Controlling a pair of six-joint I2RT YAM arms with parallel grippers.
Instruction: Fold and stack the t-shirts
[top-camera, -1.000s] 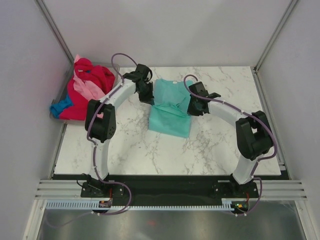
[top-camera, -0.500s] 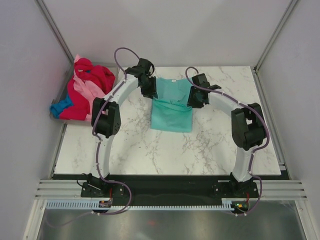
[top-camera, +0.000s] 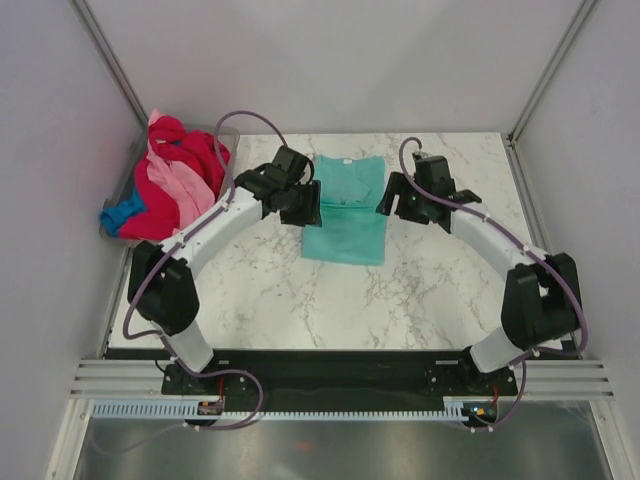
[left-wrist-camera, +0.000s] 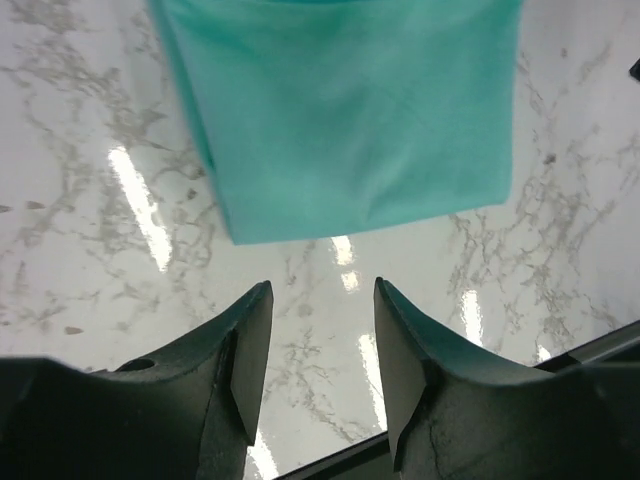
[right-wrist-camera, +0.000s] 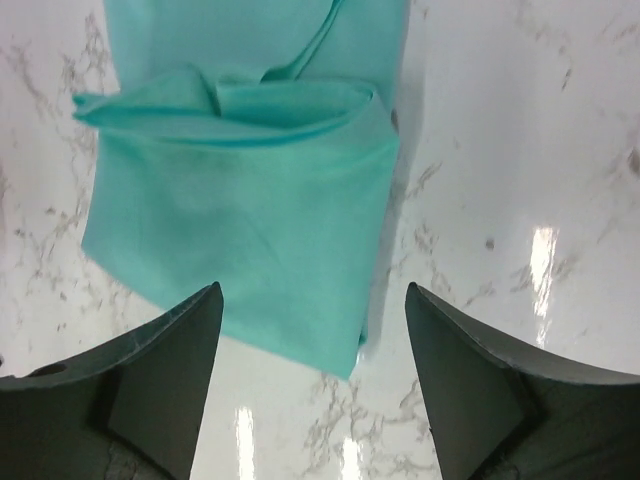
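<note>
Teal t-shirt (top-camera: 345, 215) lies folded on the marble table (top-camera: 440, 290). From above, its left edge is partly hidden by the left hand (left-wrist-camera: 322, 290). That and the right hand (right-wrist-camera: 312, 292) are released, empty. Both wrist views cut off its collar end.

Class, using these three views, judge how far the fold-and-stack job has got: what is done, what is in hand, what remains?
Done: the teal t-shirt lies on the table folded narrow, one cross fold bunched. In hand: nothing; left gripper and right gripper hover open beside it. Left: the red, pink and blue t-shirts lie heaped unfolded at far left; no stack yet.
</note>
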